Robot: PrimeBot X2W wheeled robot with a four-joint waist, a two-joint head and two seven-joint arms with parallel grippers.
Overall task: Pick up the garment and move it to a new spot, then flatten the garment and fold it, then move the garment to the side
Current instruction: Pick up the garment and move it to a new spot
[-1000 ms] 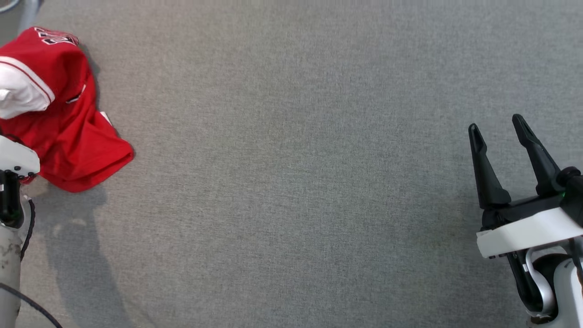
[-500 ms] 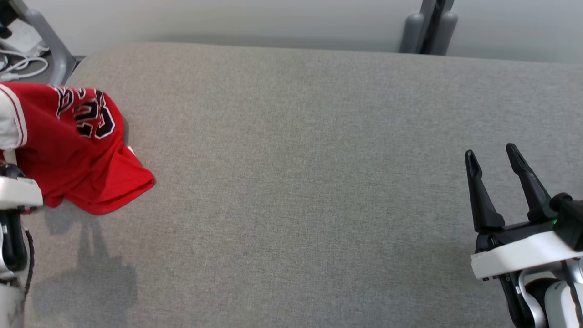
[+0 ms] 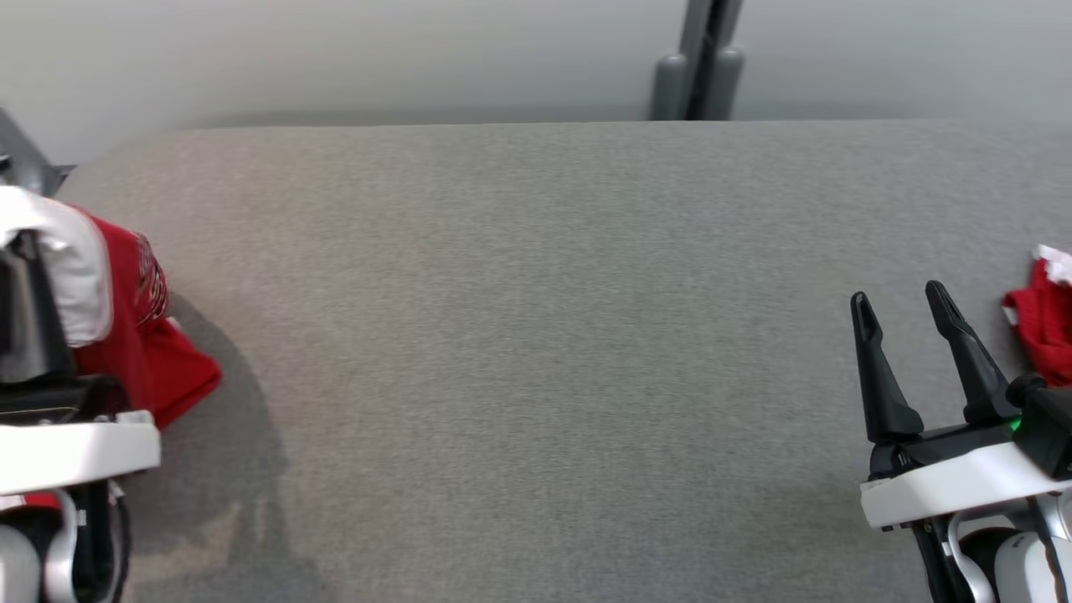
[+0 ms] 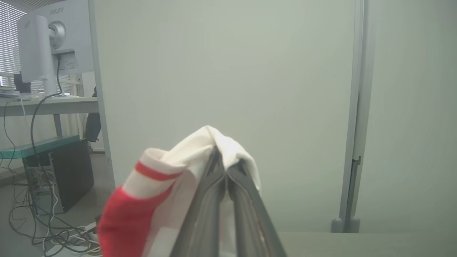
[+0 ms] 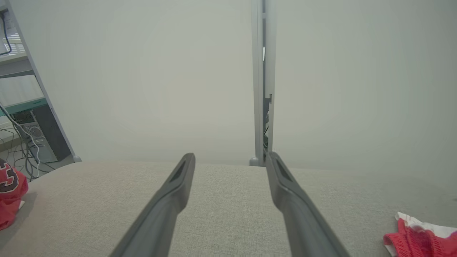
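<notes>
- Jaws: the left jaws are clamped together on the white sleeve of the garment (image 4: 160, 171); the right jaws stand apart, gripping nothing, above the right end of the worktop (image 3: 536, 335).
- At the worktop's left end the left arm and the frame edge hide most of the garment (image 3: 142, 360). Its print is unreadable, and I cannot tell whether its hem touches down.
- Another red-and-white cloth (image 3: 1043, 322) is cut off at the right edge.
- Since half a second ago the camera has moved. The garment now hangs narrower, its "23" turned away.
</notes>
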